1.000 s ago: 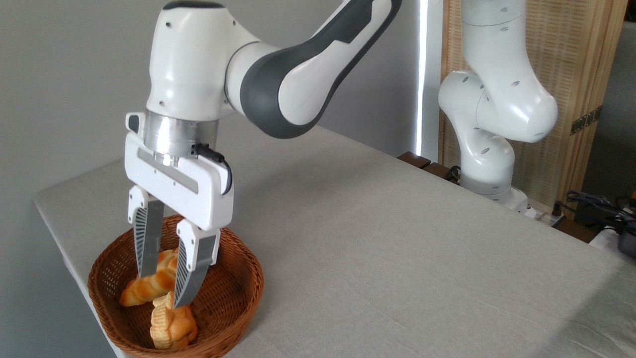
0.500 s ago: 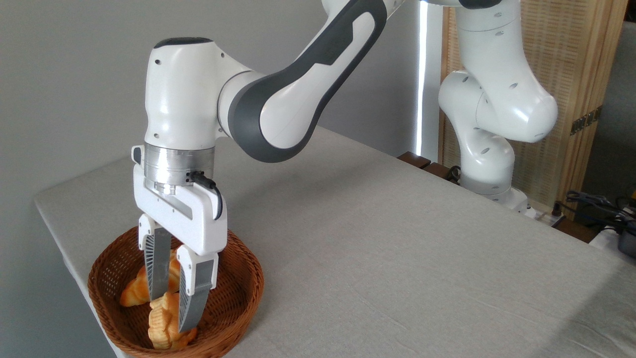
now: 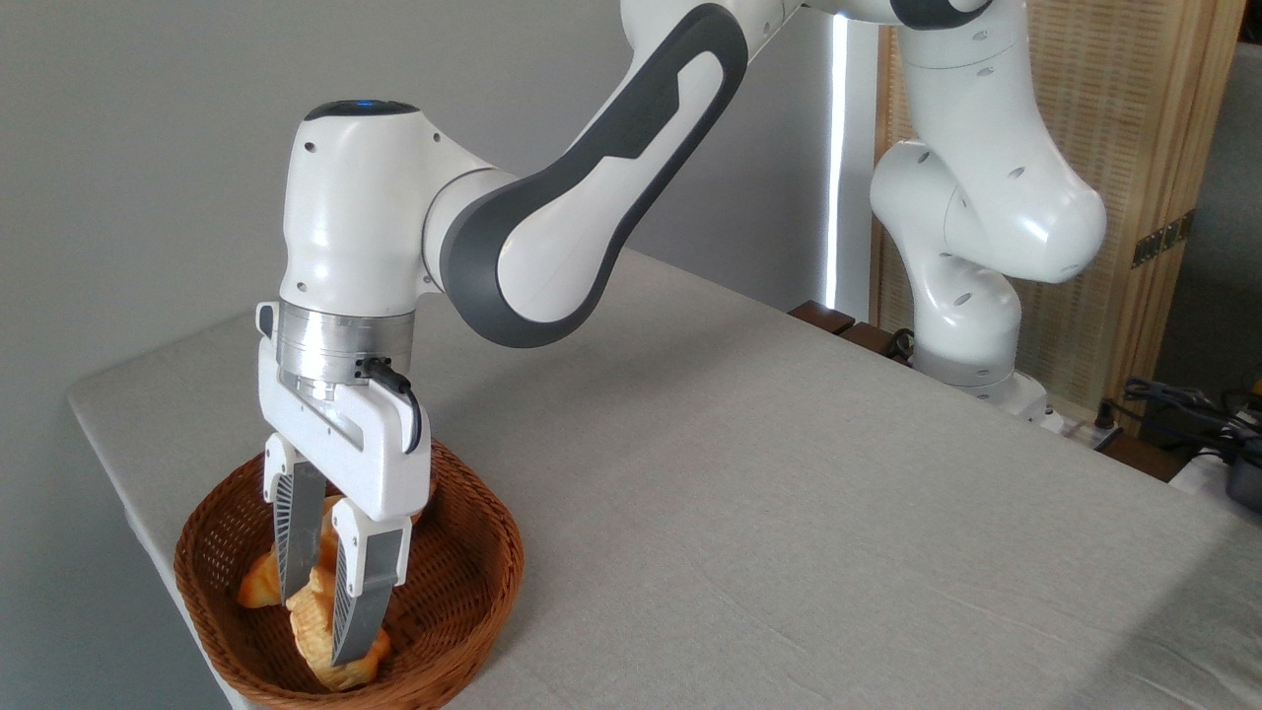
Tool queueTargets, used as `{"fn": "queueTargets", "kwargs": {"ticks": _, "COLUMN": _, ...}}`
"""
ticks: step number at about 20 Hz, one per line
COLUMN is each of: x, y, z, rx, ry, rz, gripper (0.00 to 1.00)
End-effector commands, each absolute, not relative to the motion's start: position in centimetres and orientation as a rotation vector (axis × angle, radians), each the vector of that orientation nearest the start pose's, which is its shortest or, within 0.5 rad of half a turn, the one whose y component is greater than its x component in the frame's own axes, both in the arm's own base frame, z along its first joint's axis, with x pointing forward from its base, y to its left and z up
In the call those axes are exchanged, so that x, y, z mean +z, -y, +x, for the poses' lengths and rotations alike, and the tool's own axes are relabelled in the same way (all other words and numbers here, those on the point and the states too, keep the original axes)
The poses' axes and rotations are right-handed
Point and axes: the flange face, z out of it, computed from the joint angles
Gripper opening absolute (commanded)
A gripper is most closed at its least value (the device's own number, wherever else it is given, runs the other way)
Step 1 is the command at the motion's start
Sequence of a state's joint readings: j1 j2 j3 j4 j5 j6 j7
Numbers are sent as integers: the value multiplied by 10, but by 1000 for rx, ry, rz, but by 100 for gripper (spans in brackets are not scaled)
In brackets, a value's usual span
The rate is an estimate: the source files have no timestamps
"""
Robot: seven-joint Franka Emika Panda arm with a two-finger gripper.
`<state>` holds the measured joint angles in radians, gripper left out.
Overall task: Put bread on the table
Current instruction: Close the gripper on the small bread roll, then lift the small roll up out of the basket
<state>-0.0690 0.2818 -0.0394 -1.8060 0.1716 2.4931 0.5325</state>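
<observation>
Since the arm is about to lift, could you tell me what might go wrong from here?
The jaws are still open around the bread; once gripped, it could swing or slip out. The long loaf lies against it and may be dragged along. The basket sits near the table edge; a snag could tip it off.

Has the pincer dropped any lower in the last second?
Yes. The pincer has come down into the basket, its fingers now either side of the bread.

One arm [image 3: 552,227] with one claw [image 3: 320,616] at lower left. One basket [image 3: 463,582] at the bottom left, two breads inside: one roll [image 3: 314,631], one loaf [image 3: 258,584]. One desk [image 3: 789,513] across the frame.
</observation>
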Motion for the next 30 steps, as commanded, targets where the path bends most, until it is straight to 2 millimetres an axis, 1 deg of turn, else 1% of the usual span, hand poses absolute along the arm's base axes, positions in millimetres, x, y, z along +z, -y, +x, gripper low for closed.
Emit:
{"fn": "queueTargets", "kwargs": {"ticks": 1, "x": 432, "y": 70, "z": 663, "rx": -548, "ry": -1081, "rz": -2661, "gripper": 96}}
{"fn": "queueTargets", "kwargs": {"ticks": 2, "x": 432, "y": 71, "z": 663, "rx": -548, "ry": -1085, "rz": -2655, "gripper": 79}}
{"fn": "queueTargets", "kwargs": {"ticks": 3, "x": 432, "y": 71, "z": 663, "rx": -541, "ry": -1092, "rz": -2645, "gripper": 57}}
{"fn": "queueTargets", "kwargs": {"ticks": 4, "x": 432, "y": 72, "z": 663, "rx": -540, "ry": -1097, "rz": -2640, "gripper": 43}}
{"fn": "queueTargets", "kwargs": {"ticks": 5, "x": 432, "y": 72, "z": 663, "rx": -540, "ry": -1097, "rz": -2640, "gripper": 39}}
{"fn": "queueTargets", "kwargs": {"ticks": 13, "x": 433, "y": 72, "z": 663, "rx": -542, "ry": -1096, "rz": -2639, "gripper": 40}}
{"fn": "queueTargets", "kwargs": {"ticks": 16, "x": 436, "y": 71, "z": 663, "rx": -546, "ry": -1095, "rz": -2637, "gripper": 40}}
{"fn": "queueTargets", "kwargs": {"ticks": 18, "x": 443, "y": 71, "z": 661, "rx": -550, "ry": -1075, "rz": -2646, "gripper": 41}}
{"fn": "queueTargets", "kwargs": {"ticks": 22, "x": 479, "y": 65, "z": 648, "rx": -545, "ry": -1033, "rz": -2671, "gripper": 45}}
{"fn": "queueTargets", "kwargs": {"ticks": 24, "x": 500, "y": 63, "z": 637, "rx": -532, "ry": -1001, "rz": -2722, "gripper": 45}}
{"fn": "queueTargets", "kwargs": {"ticks": 25, "x": 510, "y": 63, "z": 630, "rx": -510, "ry": -992, "rz": -2746, "gripper": 45}}
{"fn": "queueTargets", "kwargs": {"ticks": 27, "x": 537, "y": 66, "z": 610, "rx": -481, "ry": -985, "rz": -2794, "gripper": 48}}
{"fn": "queueTargets", "kwargs": {"ticks": 29, "x": 559, "y": 67, "z": 591, "rx": -443, "ry": -975, "rz": -2861, "gripper": 48}}
{"fn": "queueTargets", "kwargs": {"ticks": 30, "x": 566, "y": 69, "z": 582, "rx": -421, "ry": -975, "rz": -2890, "gripper": 48}}
